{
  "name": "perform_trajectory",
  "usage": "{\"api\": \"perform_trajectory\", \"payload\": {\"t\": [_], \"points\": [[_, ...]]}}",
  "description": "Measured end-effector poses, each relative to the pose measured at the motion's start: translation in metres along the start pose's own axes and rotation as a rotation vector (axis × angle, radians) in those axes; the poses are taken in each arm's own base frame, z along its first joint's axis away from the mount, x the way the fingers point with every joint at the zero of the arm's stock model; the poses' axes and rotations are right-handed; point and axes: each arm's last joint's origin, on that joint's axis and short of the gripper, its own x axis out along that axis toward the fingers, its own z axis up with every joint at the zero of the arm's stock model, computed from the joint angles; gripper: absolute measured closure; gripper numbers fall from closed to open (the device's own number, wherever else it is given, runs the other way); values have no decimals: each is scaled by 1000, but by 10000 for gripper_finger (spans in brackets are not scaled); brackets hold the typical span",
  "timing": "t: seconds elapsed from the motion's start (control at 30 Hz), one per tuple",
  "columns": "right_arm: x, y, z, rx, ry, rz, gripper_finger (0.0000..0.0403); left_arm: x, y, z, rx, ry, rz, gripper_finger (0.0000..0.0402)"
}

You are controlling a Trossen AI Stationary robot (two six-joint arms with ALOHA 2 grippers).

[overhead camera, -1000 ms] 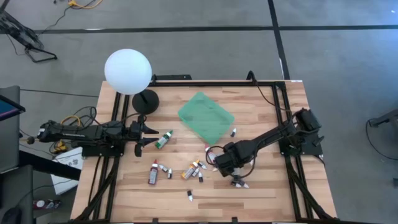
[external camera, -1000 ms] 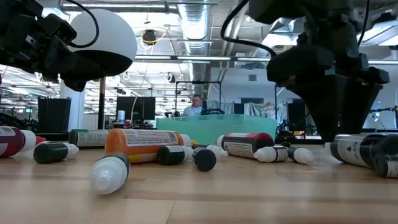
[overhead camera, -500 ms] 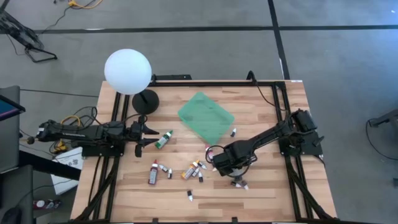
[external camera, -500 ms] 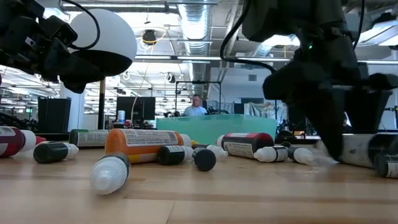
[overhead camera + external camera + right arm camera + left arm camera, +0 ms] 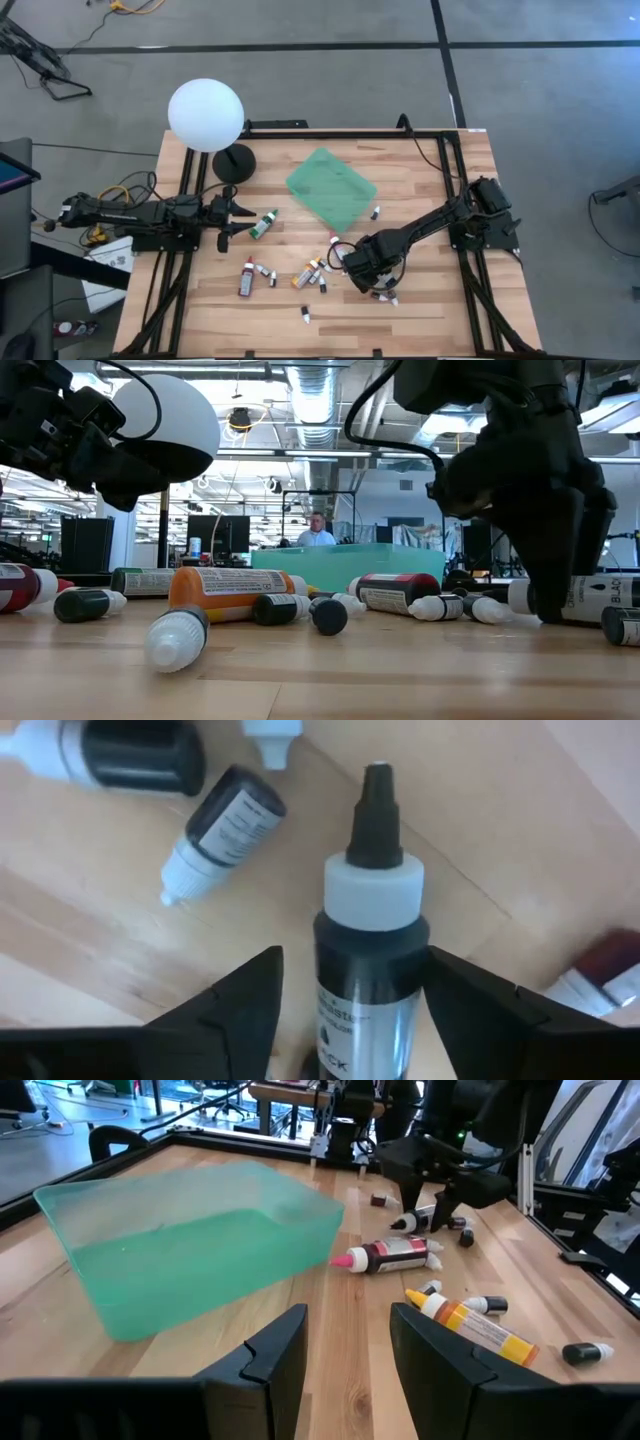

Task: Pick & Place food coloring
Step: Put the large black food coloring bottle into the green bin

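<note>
Lower centre of the high view, the right gripper point(image 5: 378, 291) stands spread around a black bottle point(image 5: 368, 975), small bottles point(image 5: 312, 274) crowding beside it. The left gripper point(image 5: 226, 222), released and empty, waits centre-left near a green-capped bottle point(image 5: 263, 224). The green tray point(image 5: 331, 187) sits above.

Surface point(image 5: 420, 300): pale wood, banded in lighter and darker planks, framed in black rails. Tray point(image 5: 331, 187): translucent mint green. Lamp globe point(image 5: 205, 115): plain white, on a black base point(image 5: 233, 163). Between my right hand's point(image 5: 350, 995) black fingers I see a black bottle point(image 5: 368, 960) with white collar and black tip. Nearby: dark bottle with pink cap point(image 5: 385, 1257); orange tube point(image 5: 232, 587) with white label; green-capped dark bottle point(image 5: 263, 224); white-tipped small droppers point(image 5: 212, 838). Left hand point(image 5: 345, 1350): black.
</note>
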Motion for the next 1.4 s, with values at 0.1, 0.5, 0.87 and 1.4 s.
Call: {"api": "perform_trajectory", "payload": {"t": [0.1,0.5,0.87,1.4], "points": [[0,0,0,-58,-2,-1,202,0,0,0,-5,0,0,264],[0,-3,-1,-290,7,-34,260,0,0,0,-9,0,1,264],[-1,-5,3,-503,3,-40,224,0,0,0,-9,-1,1,264],[-2,-9,12,-499,44,4,223,0,0,0,-8,0,2,264]]}}
